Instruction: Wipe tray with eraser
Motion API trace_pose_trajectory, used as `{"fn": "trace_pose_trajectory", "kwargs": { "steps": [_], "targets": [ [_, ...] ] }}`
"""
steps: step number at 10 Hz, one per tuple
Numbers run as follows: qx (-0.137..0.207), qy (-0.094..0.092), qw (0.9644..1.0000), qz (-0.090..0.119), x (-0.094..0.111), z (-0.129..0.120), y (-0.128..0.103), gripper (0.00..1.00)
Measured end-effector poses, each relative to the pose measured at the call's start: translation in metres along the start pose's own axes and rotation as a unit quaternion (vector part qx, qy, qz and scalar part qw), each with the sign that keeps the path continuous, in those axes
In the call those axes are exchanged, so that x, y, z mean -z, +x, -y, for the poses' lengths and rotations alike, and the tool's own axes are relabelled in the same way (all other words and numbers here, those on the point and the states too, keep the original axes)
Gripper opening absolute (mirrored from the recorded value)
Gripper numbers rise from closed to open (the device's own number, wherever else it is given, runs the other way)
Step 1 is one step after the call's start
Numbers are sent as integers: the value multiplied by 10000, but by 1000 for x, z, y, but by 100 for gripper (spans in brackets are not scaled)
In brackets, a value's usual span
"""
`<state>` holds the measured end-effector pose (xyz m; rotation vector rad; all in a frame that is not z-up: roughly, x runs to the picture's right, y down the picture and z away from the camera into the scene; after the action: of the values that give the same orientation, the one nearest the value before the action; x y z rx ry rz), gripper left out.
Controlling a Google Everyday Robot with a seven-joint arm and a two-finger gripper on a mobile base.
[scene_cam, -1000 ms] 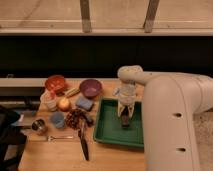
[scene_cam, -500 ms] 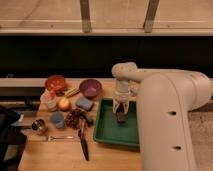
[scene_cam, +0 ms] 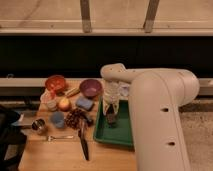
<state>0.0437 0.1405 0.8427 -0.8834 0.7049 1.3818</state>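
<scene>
Bowls, how many?

Two, both at the far side of the wooden table: a red bowl and a purple bowl.

Cups?

Three, as far as I can tell: a white cup, a blue cup and a small metal cup at the left.

Cutlery?

One fork and one black-handled knife, both near the front edge. There's also one blue-grey sponge, one round fruit and one dark reddish heap I can't name.

And the task's own things?

One green tray to the right of all that, and one eraser, a dark block held in the gripper over the tray's left half.

How is the arm posed?

It comes up thick and white from the lower right, bends over leftward at the top, and its wrist points straight down over the tray. The gripper hangs at the end, its tip right at the eraser's top.

Is it clamping the eraser?

Yes; the block moves along with it.
</scene>
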Motion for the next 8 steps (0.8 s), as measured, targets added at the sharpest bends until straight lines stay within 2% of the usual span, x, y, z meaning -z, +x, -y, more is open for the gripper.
{"fn": "trace_pose_trajectory", "kwargs": {
  "steps": [1,5,6,8],
  "targets": [
    [-27,-2,10000,-13,-1,4,7,0],
    [-457,-14,9989,-32,0,60,51,0],
    [-548,-16,9985,-13,3,75,56,0],
    [-546,-16,9985,45,9,86,54,0]
  ]
}}
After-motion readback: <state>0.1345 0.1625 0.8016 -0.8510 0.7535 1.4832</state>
